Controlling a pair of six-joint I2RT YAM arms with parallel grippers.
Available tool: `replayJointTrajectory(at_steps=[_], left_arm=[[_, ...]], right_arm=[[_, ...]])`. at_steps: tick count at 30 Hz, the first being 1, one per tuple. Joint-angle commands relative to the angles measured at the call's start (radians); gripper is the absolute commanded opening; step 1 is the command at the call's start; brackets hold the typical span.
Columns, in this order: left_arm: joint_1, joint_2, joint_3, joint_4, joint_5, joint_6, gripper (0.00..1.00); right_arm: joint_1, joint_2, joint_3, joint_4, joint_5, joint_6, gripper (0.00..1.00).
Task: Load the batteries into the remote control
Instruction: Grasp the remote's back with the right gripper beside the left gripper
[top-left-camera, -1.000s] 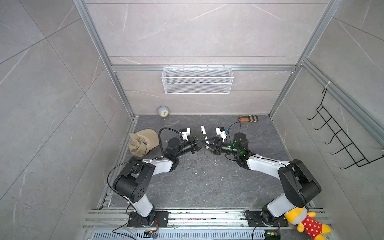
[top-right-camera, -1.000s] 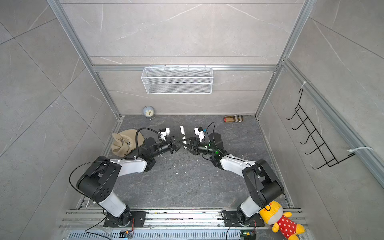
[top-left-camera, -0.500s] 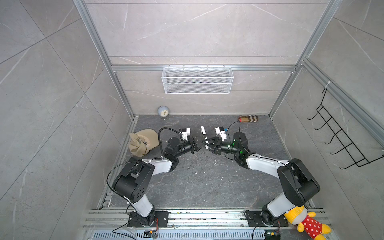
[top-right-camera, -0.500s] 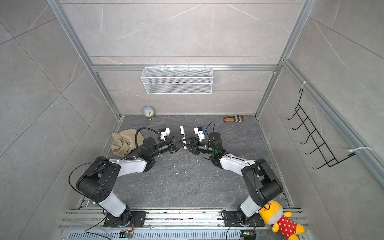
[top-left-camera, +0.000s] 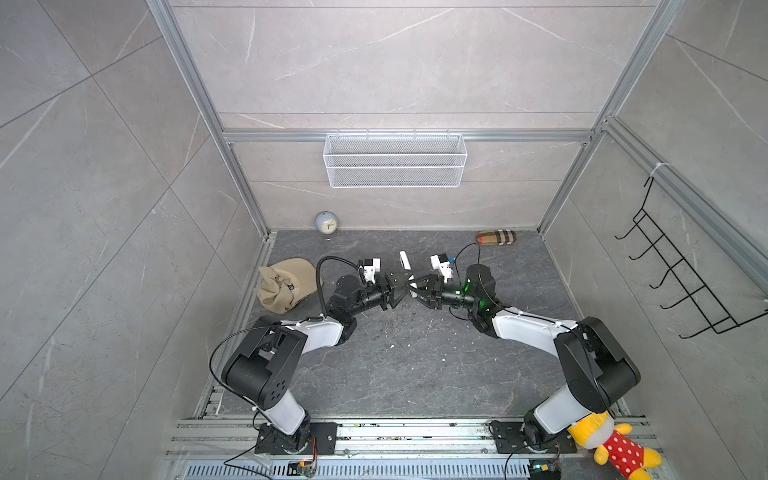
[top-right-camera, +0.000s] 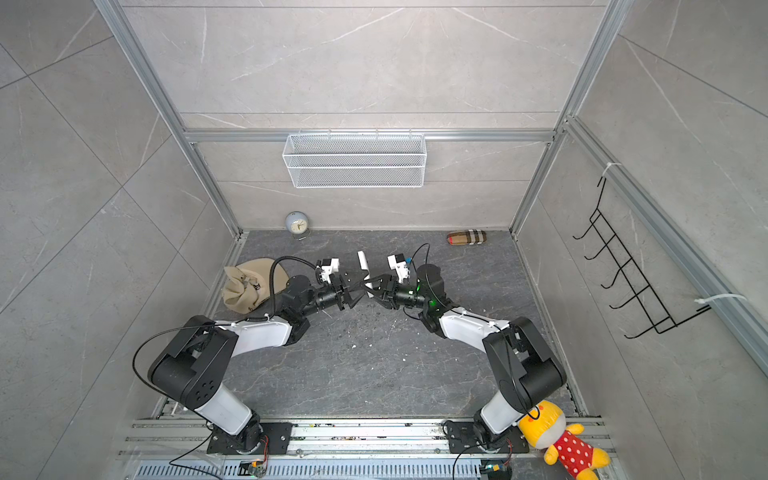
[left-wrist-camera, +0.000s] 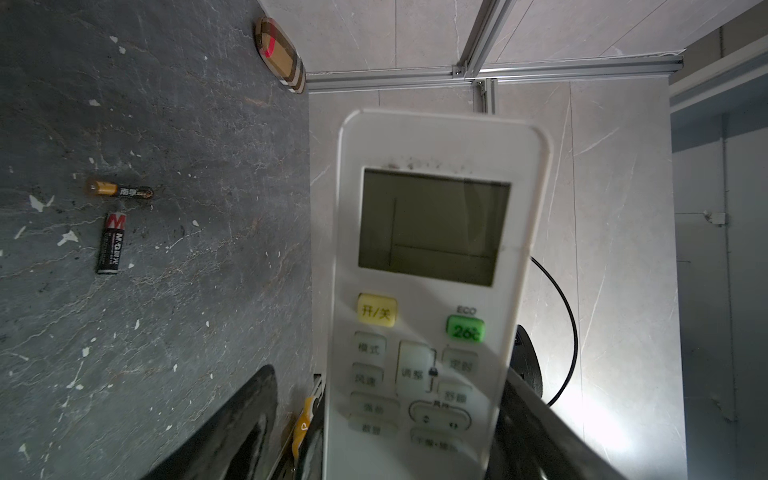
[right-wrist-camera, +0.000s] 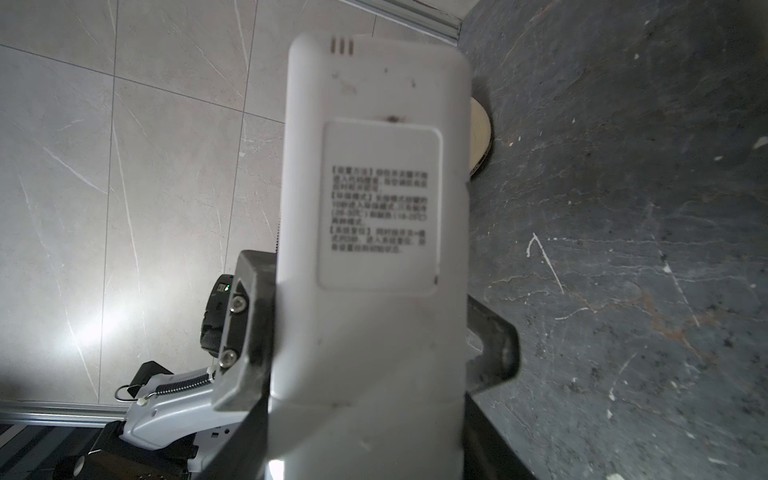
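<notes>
The white remote control (top-left-camera: 405, 264) (top-right-camera: 363, 264) stands upright above the table's back middle, between both grippers. In the left wrist view its screen and button face (left-wrist-camera: 432, 232) takes up the middle of the picture. My left gripper (left-wrist-camera: 395, 449) (top-left-camera: 400, 291) is open, with one finger (left-wrist-camera: 245, 419) clearly apart from the remote's edge. The right wrist view shows the remote's plain back with its closed rectangular cover (right-wrist-camera: 378, 208). My right gripper (right-wrist-camera: 365, 449) (top-left-camera: 416, 289) is shut on the remote's lower end. Two dark batteries (left-wrist-camera: 119, 191) (left-wrist-camera: 111, 243) lie loose on the grey table.
A beige cap (top-left-camera: 286, 284) lies at the left, a small clock (top-left-camera: 327, 222) stands at the back wall and a plaid case (top-left-camera: 496, 237) lies at the back right. A wire basket (top-left-camera: 395, 160) hangs on the wall. White specks dot the table.
My left gripper's jaws have spread open off the remote. My right gripper's jaws have closed in on its lower end. The remote stays upright in the same place.
</notes>
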Motion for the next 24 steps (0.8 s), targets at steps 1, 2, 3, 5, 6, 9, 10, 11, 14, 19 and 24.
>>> replayJointTrajectory(at_steps=[1,2,3,5,6,9,10,11,14,19,24], left_arm=[[-0.003,-0.056,-0.01,-0.031,-0.012,0.054,0.81],[-0.001,-0.064,-0.013,-0.044,-0.019,0.059,0.81],[0.0,-0.07,-0.013,-0.06,-0.023,0.064,0.82],[0.008,-0.086,-0.014,-0.085,-0.029,0.074,0.83],[0.011,-0.091,-0.014,-0.095,-0.03,0.077,0.84],[0.029,-0.112,-0.019,-0.111,-0.034,0.079,0.86],[0.038,-0.121,-0.023,-0.107,-0.037,0.07,0.86],[0.048,-0.128,-0.027,-0.102,-0.042,0.061,0.86],[0.082,-0.16,-0.032,-0.127,-0.056,0.046,0.85],[0.091,-0.239,0.066,-0.431,-0.056,0.195,0.8],[0.093,-0.287,0.102,-0.592,-0.09,0.288,0.8]], right_arm=[[0.007,-0.057,0.026,-0.049,0.01,-0.063,0.55],[0.007,-0.069,0.028,-0.078,0.016,-0.08,0.55],[0.007,-0.083,0.032,-0.109,0.021,-0.1,0.55],[0.007,-0.104,0.041,-0.18,0.032,-0.142,0.54],[0.006,-0.113,0.046,-0.211,0.039,-0.151,0.54],[0.008,-0.132,0.062,-0.31,0.058,-0.23,0.54],[0.007,-0.136,0.065,-0.338,0.064,-0.246,0.54],[0.008,-0.139,0.068,-0.36,0.07,-0.259,0.54],[0.015,-0.151,0.093,-0.47,0.108,-0.332,0.54],[0.063,-0.157,0.19,-0.765,0.259,-0.529,0.53],[0.118,-0.148,0.257,-0.901,0.385,-0.641,0.53]])
